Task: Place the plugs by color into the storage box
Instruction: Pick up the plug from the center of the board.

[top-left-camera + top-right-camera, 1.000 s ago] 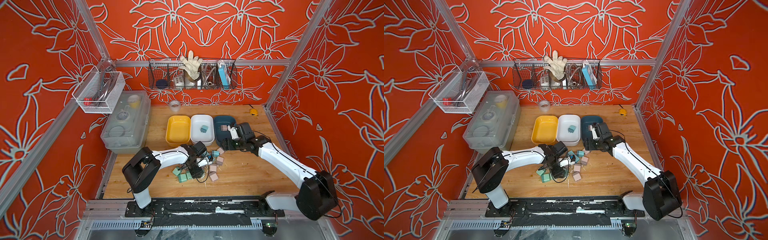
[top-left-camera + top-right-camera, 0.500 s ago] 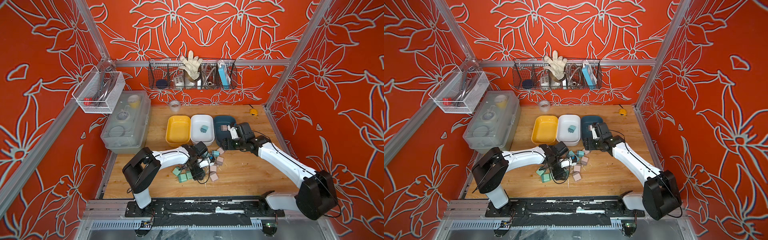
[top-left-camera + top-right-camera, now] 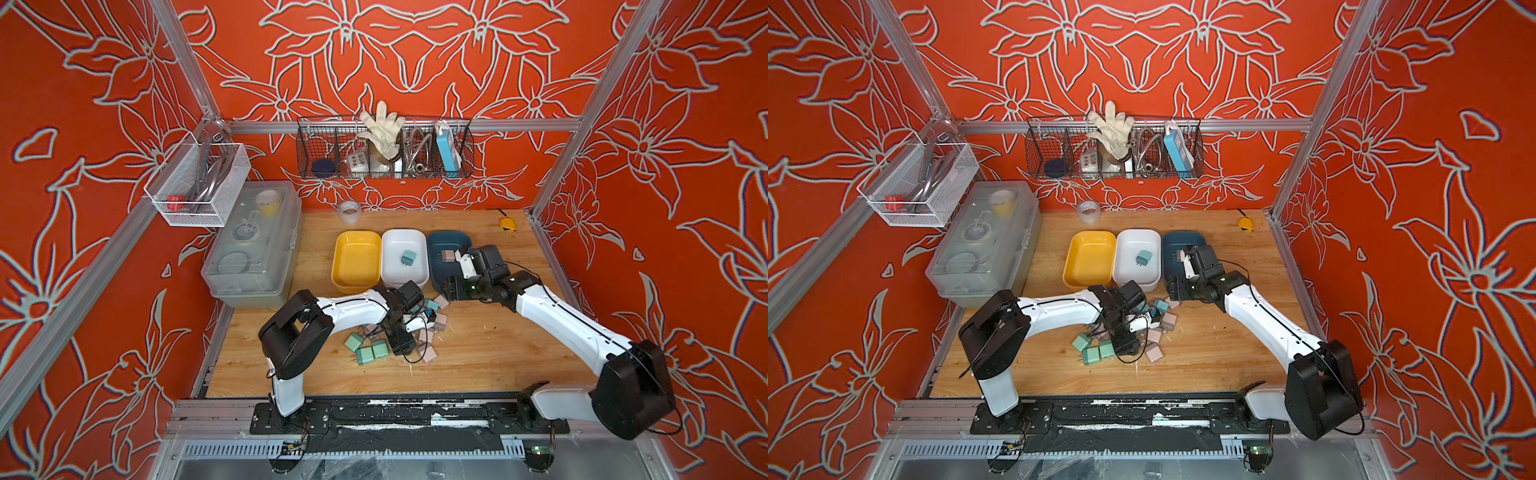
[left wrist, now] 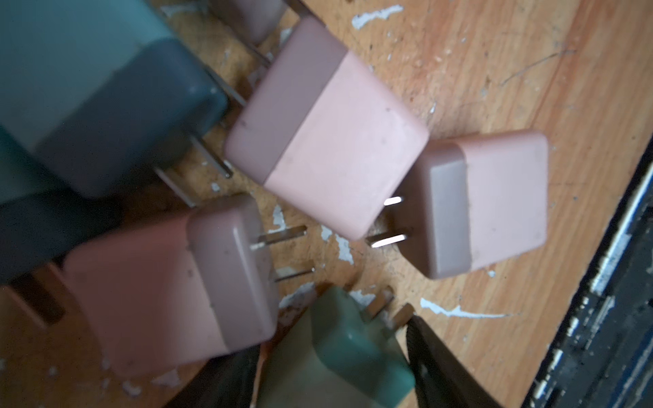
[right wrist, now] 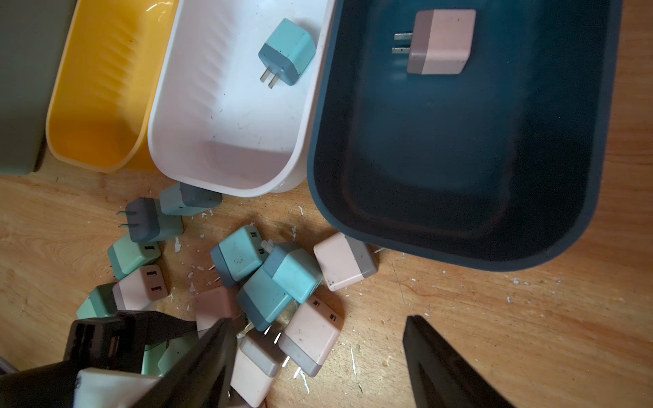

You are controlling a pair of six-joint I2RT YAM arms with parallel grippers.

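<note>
Two sorted so far: teal-blue cube-shaped plastic plug [image 3: 406, 259] in the white rounded plastic tray [image 3: 404, 232], mauve-pink plug [image 5: 440, 42] in the dark blue tray [image 5: 459, 148], just beyond the right gripper [image 5: 318, 319], jaws spread and empty. Between the left gripper's open jaws, a mint-green plug [image 4: 353, 367], probably bound for the bare yellow tray [image 3: 356, 257]. Heaped around that gripper, the loose plugs [image 5: 268, 268] left to sort.

Top views look down over the whole table [image 3: 478, 353]; both wrist cameras share the plugs [image 5: 293, 272], close up.
</note>
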